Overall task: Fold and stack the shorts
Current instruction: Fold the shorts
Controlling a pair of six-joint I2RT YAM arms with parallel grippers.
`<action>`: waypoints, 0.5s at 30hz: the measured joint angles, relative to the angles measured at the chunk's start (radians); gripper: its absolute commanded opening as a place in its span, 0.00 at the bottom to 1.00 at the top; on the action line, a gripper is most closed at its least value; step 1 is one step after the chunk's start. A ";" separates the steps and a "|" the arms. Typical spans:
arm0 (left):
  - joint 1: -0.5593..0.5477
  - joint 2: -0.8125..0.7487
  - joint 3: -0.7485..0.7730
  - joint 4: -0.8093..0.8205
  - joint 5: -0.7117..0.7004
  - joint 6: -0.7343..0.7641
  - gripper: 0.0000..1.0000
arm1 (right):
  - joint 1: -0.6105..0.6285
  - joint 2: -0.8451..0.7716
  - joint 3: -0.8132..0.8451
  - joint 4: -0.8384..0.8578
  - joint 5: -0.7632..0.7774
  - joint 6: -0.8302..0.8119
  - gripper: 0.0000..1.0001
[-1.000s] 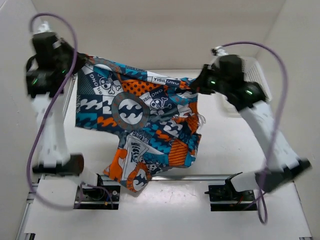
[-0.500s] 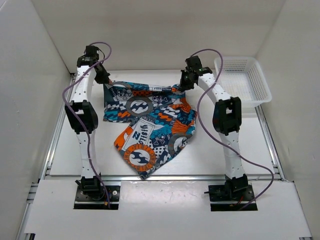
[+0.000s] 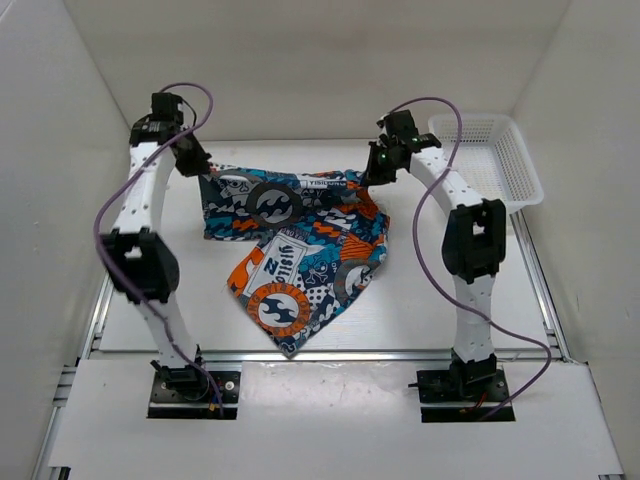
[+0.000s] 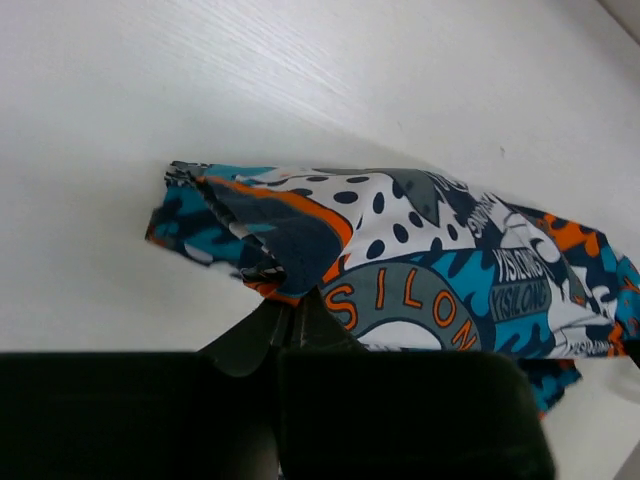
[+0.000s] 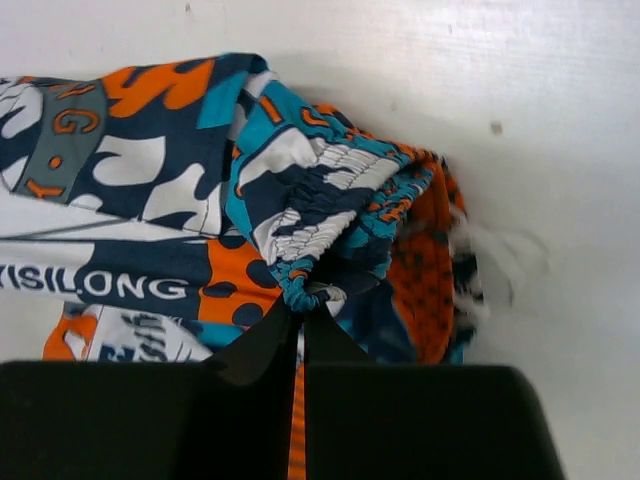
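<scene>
The patchwork shorts (image 3: 300, 240) in orange, teal, blue and white hang stretched between both arms at the back of the table, with the lower part draped down onto the table surface. My left gripper (image 3: 200, 166) is shut on a corner of one leg hem of the shorts; its jaws (image 4: 292, 310) pinch the fabric edge. My right gripper (image 3: 372, 170) is shut on the gathered right waistband corner (image 5: 320, 250), with the cloth bunched at its tips (image 5: 302, 308). One leg (image 3: 285, 305) points toward the near edge.
A white mesh basket (image 3: 490, 160) stands at the back right corner, close to the right arm. White walls enclose the table on three sides. The arm bases (image 3: 190, 385) sit at the near edge.
Both arms have swung from high near the camera down to the back of the table, carrying the shorts. The shorts went from hanging in the air to partly lying on the table.
</scene>
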 measured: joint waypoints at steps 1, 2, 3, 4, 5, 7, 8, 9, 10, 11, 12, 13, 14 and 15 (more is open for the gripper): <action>-0.009 -0.077 -0.064 -0.007 0.003 -0.005 0.10 | -0.003 -0.039 -0.041 -0.002 -0.001 0.000 0.00; -0.018 -0.161 -0.137 0.003 0.008 -0.015 0.10 | -0.006 -0.082 -0.086 -0.003 -0.006 0.002 0.00; -0.028 -0.243 -0.209 0.010 0.012 -0.024 0.10 | -0.010 -0.119 -0.123 -0.008 -0.009 0.003 0.00; -0.041 -0.330 -0.283 0.009 0.017 -0.033 0.10 | -0.016 -0.159 -0.158 -0.011 -0.011 0.003 0.00; -0.056 -0.414 -0.356 0.010 0.025 -0.045 0.10 | -0.021 -0.200 -0.199 -0.006 -0.012 0.005 0.00; -0.082 -0.551 -0.486 0.016 0.042 -0.066 0.10 | -0.033 -0.278 -0.278 -0.008 -0.013 0.007 0.00; -0.098 -0.608 -0.550 0.018 0.048 -0.076 0.10 | -0.039 -0.317 -0.316 -0.013 -0.012 0.008 0.00; -0.115 -0.656 -0.606 0.020 0.051 -0.088 0.10 | -0.046 -0.354 -0.354 -0.014 -0.007 0.010 0.00; -0.136 -0.698 -0.666 0.016 0.053 -0.103 0.10 | -0.052 -0.389 -0.394 -0.012 -0.002 0.013 0.00; -0.164 -0.731 -0.718 0.008 0.057 -0.119 0.10 | -0.060 -0.428 -0.440 -0.018 0.008 0.015 0.00; -0.195 -0.755 -0.766 0.006 0.058 -0.138 0.10 | -0.066 -0.465 -0.482 -0.027 0.021 0.016 0.00; -0.224 -0.776 -0.810 0.006 0.060 -0.157 0.10 | -0.072 -0.497 -0.524 -0.032 0.041 0.019 0.00; -0.255 -0.792 -0.855 0.001 0.064 -0.177 0.10 | -0.079 -0.530 -0.570 -0.032 0.062 0.023 0.00; -0.299 -0.807 -0.899 -0.004 0.068 -0.203 0.10 | -0.084 -0.558 -0.611 -0.037 0.081 0.027 0.00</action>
